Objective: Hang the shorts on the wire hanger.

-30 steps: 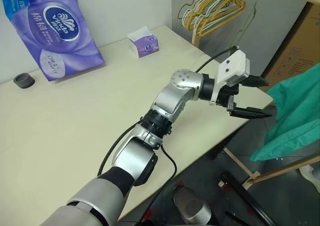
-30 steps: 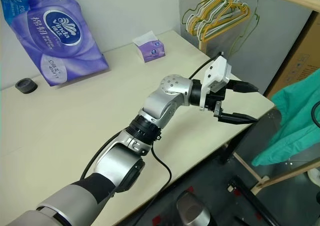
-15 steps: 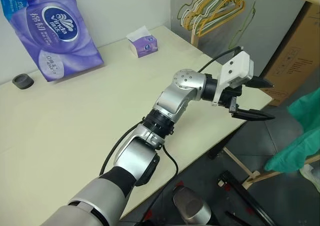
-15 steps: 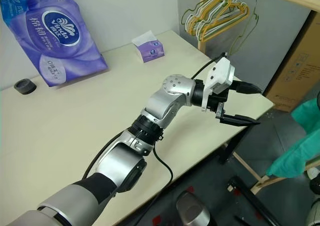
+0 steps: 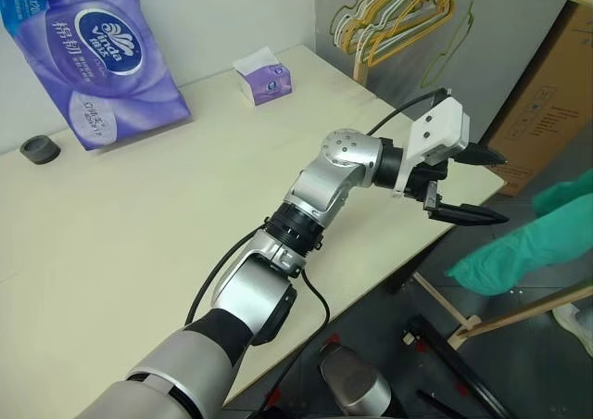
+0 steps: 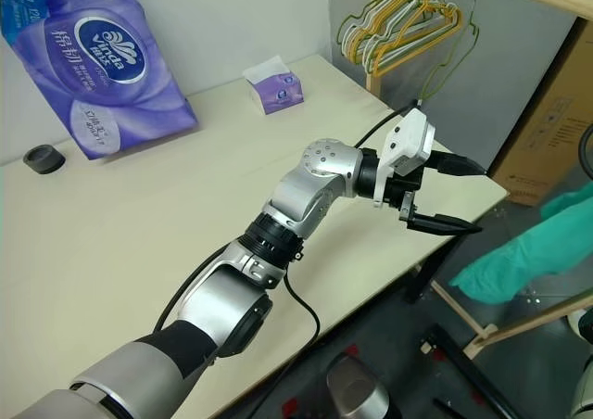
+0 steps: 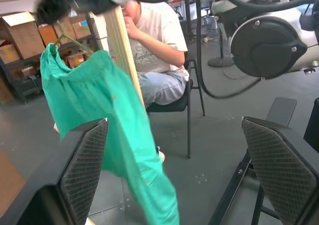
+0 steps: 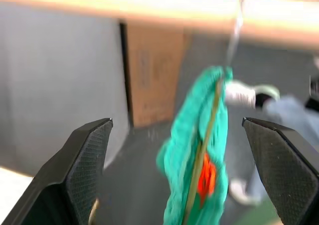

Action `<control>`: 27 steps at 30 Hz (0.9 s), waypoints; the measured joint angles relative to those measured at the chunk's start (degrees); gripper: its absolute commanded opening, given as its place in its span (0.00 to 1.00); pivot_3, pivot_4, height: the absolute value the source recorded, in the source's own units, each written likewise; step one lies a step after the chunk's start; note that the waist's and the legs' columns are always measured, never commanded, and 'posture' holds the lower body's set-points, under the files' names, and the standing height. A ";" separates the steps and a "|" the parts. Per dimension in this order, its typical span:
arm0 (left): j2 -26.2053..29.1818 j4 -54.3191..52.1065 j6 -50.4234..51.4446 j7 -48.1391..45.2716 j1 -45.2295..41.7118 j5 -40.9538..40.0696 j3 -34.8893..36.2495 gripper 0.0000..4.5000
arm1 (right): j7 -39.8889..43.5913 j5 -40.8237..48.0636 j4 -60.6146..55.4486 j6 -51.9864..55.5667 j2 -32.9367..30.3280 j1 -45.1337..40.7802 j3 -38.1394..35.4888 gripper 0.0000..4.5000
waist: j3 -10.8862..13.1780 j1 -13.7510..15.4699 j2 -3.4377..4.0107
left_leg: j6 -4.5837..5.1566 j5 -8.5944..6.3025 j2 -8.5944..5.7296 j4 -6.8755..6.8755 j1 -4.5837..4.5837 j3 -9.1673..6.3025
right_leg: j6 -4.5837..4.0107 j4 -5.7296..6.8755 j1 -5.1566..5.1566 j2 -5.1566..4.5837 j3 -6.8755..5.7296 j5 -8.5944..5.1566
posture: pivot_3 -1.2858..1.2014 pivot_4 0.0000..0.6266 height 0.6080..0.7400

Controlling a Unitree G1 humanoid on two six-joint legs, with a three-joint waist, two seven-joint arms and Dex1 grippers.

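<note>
The teal shorts [image 8: 192, 150] hang draped over the thin olive wire hanger [image 8: 213, 105], whose hook rises to a wooden rail [image 8: 149, 8]. My right gripper [image 8: 177, 121] is open and holds nothing, with the shorts a little way beyond its fingers. Seen from the head, the shorts [image 5: 528, 245] swing out beside the table's right end. My left gripper [image 5: 498, 189] is open past the table's corner and points at the shorts [image 7: 112, 120] without touching them.
A cream table [image 5: 139, 215] carries a purple tissue pack [image 5: 83, 48], a small tissue box [image 5: 262, 76] and a black cap [image 5: 37, 147]. Several coloured hangers [image 5: 394, 16] hang on the wooden rack. A cardboard box [image 5: 547, 113] stands behind. A person [image 7: 154, 41] sits on a chair.
The shorts have swung: they hung broad at the right, drew toward the picture's edge, and now their lower end flares out to the left. My left gripper has stayed put.
</note>
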 measured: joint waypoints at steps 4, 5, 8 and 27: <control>2.42 -0.21 0.09 1.78 0.83 0.77 0.26 1.00 | 7.18 -3.29 -3.56 -6.73 -0.33 2.17 5.62 0.99 | 0.02 -0.07 0.03 | 0.00 0.00 0.03 0.00 0.02 0.00 | 0.01 0.03 0.00 0.00 0.00 0.00 | 0.26 0.29 1.00; 3.23 -0.38 0.14 2.75 1.35 0.99 0.76 1.00 | 9.01 -3.66 -4.50 -8.49 -0.12 2.68 6.89 0.99 | 0.02 -0.09 0.04 | 0.00 0.00 0.04 0.00 0.03 0.00 | 0.02 0.05 0.00 0.01 0.00 0.01 | 0.26 0.29 1.00; 6.87 -2.64 1.30 10.38 4.06 3.15 3.26 1.00 | 16.01 -3.70 -9.70 -14.74 3.78 7.07 10.70 0.99 | 0.17 -0.27 -0.24 | -0.01 0.00 0.23 0.07 0.05 -0.06 | 0.21 0.06 0.03 0.10 0.02 0.12 | 0.26 0.29 1.00; 17.76 -47.82 29.29 59.55 49.49 10.25 32.76 1.00 | 54.46 -20.50 6.85 -65.83 36.93 23.72 45.74 0.99 | -0.23 14.63 -0.67 | -0.68 0.39 0.20 0.88 -1.12 -1.03 | -0.05 1.96 -1.64 -0.15 -0.71 0.41 | 0.41 0.14 1.00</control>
